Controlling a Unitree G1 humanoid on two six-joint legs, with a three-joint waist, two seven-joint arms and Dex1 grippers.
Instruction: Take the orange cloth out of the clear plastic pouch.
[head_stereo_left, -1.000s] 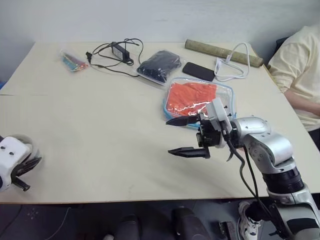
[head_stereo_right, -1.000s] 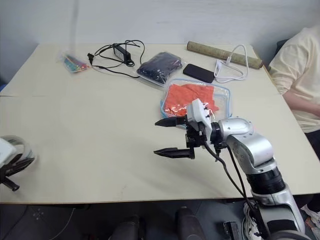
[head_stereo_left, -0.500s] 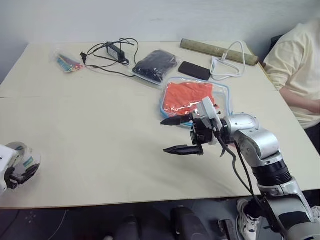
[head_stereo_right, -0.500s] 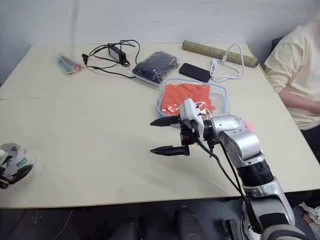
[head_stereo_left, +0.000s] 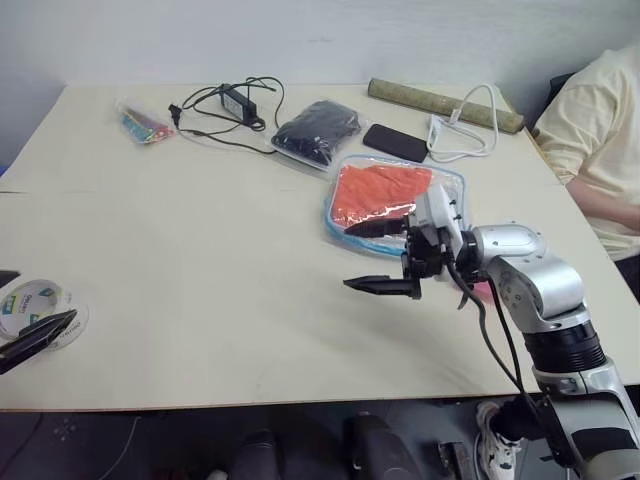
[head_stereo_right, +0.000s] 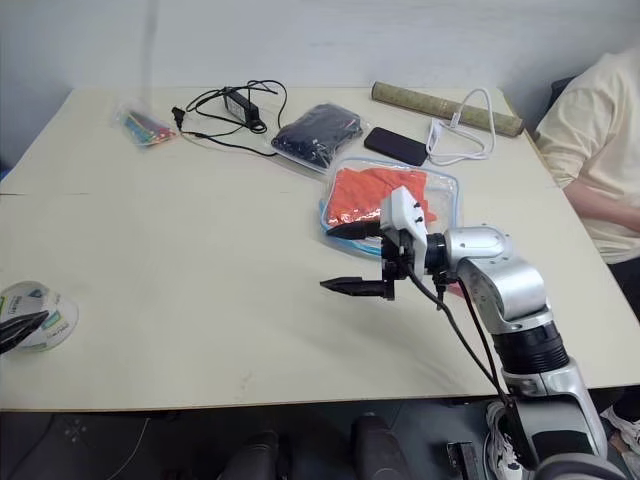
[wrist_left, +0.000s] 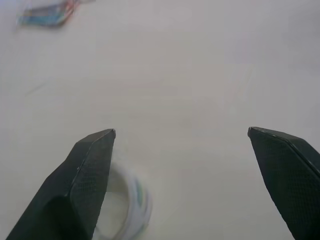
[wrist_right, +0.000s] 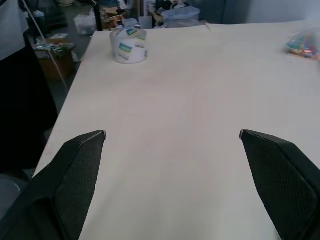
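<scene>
Both pincers stand apart, empty. Right pincer (head_stereo_left: 375, 257) hovers just before pouch (head_stereo_left: 452, 190); cloth (head_stereo_left: 380, 192) inside. Risk: glossy plastic slips, pouch slides across table (head_stereo_left: 200, 260).

A glossy clear plastic pouch (head_stereo_left: 398, 202) with light blue trim holds wrinkled orange cloth (head_stereo_left: 380, 192) on the smooth, matt pale table (head_stereo_left: 200, 260), far from a shiny tape roll (head_stereo_left: 40, 310).
</scene>
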